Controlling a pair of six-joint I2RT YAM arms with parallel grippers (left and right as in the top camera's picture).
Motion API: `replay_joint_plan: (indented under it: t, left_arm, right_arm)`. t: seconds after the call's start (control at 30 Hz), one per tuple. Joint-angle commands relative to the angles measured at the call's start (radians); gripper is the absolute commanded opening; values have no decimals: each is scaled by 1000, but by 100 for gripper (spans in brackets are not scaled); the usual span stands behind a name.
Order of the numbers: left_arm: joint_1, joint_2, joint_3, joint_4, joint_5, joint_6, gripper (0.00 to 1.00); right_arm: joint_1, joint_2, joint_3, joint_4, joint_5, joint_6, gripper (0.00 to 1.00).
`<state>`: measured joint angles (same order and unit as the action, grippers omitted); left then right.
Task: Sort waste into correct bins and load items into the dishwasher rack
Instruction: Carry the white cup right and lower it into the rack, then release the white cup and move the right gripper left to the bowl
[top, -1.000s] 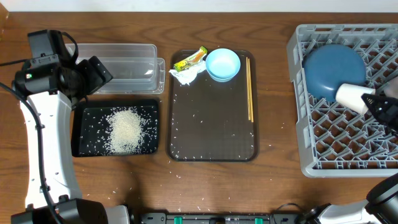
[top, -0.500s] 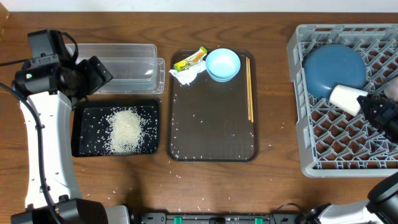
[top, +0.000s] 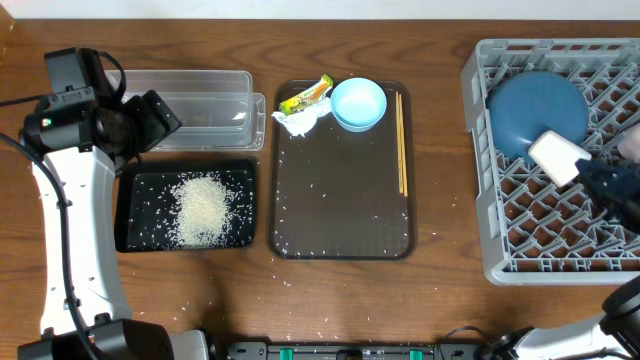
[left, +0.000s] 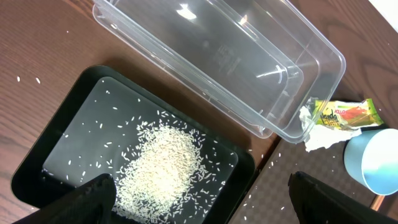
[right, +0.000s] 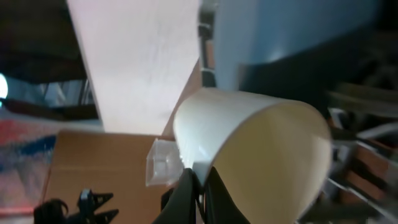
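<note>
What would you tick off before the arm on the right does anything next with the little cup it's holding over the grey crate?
1. Grip on the cup: ok, the right hand is shut on its rim.
2. Cup above the rack: ok.
3. Free grid cells to set it in: ok, many are bare beside the dark blue dish.
4. Cup clear of that dish: cannot tell, they overlap seen from above.
5. Left hand out of the way: ok, open, far off by the clear tub.
</note>
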<state>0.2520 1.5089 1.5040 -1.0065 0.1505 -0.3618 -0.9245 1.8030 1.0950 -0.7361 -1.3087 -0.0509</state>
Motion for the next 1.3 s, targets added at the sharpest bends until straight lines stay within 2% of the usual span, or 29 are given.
replay_joint_plan:
  t: [0.0,0.4,0.6,0.7,0.77,0.83,0.87,0.9,0.93,0.97,1.1,1.27]
  left_arm:
    - [3,0,22,-3,-5,6,92]
    - [3,0,23,-3,-5,6,92]
    - [3,0,22,-3,-5,6,92]
    - [3,0,22,-3,-5,6,92]
    - [3,0,22,-3,-5,6,92]
    - [3,0,22,-3,-5,6,92]
    - [3,0,22,-3,-5,6,92]
    - [3,0,23,-3,-5,6,92]
    - [3,0,22,-3,-5,6,92]
    - [3,0,22,-3,-5,6,92]
    - [3,0,23,-3,-5,6,92]
    - [3,0,23,-3,-5,6,92]
  right_arm:
    - [-45,7,-10,-16,247,21,1]
    - [-92,-42,-10,-111,265,20,3]
    - [-92,-144,-10,-161,304,27,11]
    - [-92,-231,-10,-178,392,84,17]
    - [-92,-304,-10,-192,447,116,25]
    - [-92,-374,-10,-205,482,138,43]
    - [-92,-404,-10,-211,496,149,55]
    - [-92,-440,-10,-216,500,152,72]
    - [-92,-470,-10,-220,499,154,96]
    - [-89,-504,-10,-226,496,160,99]
    - [-58,-624,-10,-257,480,177,99]
    - [38,-726,-11,-259,346,177,99]
